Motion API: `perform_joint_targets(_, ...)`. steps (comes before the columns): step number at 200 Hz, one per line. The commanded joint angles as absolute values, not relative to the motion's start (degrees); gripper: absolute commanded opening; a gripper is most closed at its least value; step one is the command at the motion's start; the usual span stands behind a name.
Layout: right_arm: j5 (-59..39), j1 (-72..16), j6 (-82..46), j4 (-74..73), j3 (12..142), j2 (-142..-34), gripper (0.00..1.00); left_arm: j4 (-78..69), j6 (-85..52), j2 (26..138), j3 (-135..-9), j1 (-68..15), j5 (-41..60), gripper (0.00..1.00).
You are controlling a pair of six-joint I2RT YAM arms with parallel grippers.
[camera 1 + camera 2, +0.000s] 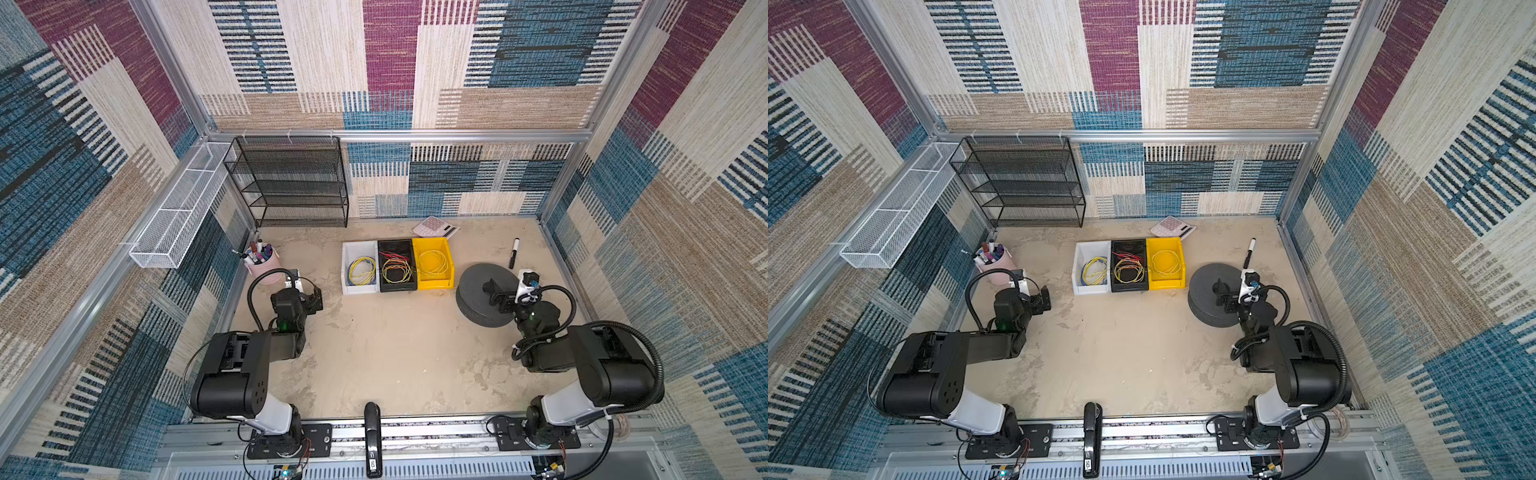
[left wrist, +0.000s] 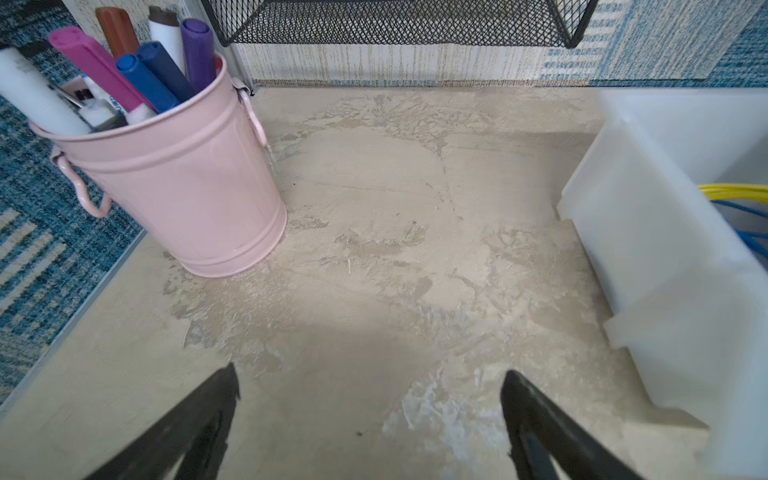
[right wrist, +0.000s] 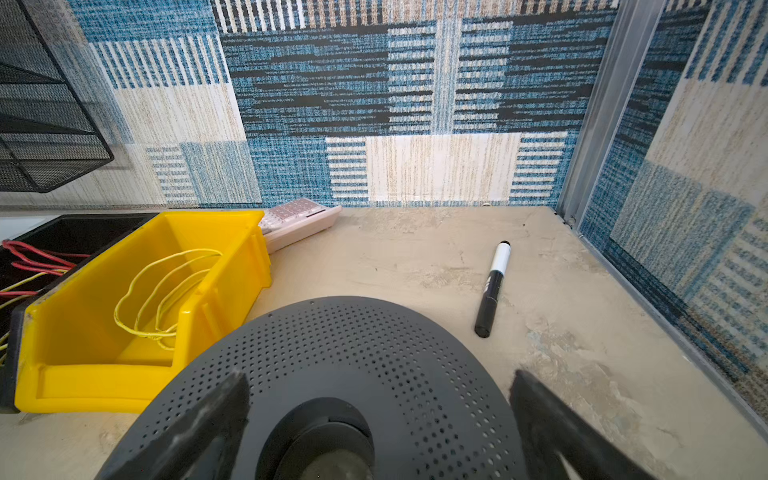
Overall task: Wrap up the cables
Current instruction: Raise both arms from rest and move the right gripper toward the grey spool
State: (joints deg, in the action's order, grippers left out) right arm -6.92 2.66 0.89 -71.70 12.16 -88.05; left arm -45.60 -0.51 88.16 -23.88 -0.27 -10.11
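One yellow wire [image 3: 149, 333] coiled inside yellow bin [image 3: 95, 386].

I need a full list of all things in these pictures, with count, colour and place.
yellow wire: one, yellow, in the yellow bin
wire coil: one, yellow and blue, in the white bin
wire bundle: one, red, orange and yellow, in the black bin
calculator: one, pink-white, behind the yellow bin
spool: one, grey, right of the yellow bin
loose marker: one, black-white, behind the spool
bucket: one, pink, left side, holding several markers
shelf: one, black mesh, back left
basket: one, white mesh, left wall
stapler: one, black, front edge
left gripper: one, black, open, near the bucket
right gripper: one, black, open, over the spool
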Motion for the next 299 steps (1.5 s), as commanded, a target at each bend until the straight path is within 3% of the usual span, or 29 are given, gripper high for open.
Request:
perform_joint_targets(1, -6.7, 2.6, 0.8, -73.2, 12.2, -87.9, 0.99, -47.3, -0.9, 88.1, -24.1, -0.3, -9.3, 1.00)
perform_joint_targets(173, -5.2, 2.6, 0.1, -71.7, 12.7, -87.2, 0.99, -47.3, -1.6, 87.4, -24.0, 0.4, -8.9, 1.00)
perform_joint_targets(222, 3.3, 2.6, -5.1, -49.8, 19.5, -73.6, 0.99, -31.9, -3.5, 77.9, -27.7, 1.3, -12.0, 1.00)
perform_joint_targets(266, 0.0, 2.6, -9.4, -29.6, 26.1, -63.3, 0.95, -9.6, -4.2, 69.3, -38.1, -0.4, -20.2, 1.00)
perform_joint_targets(299, -6.6, 2.6, -11.9, -13.6, 30.6, -55.3, 0.94, 18.7, -14.6, 68.7, -52.8, -4.0, -26.2, 1.00)
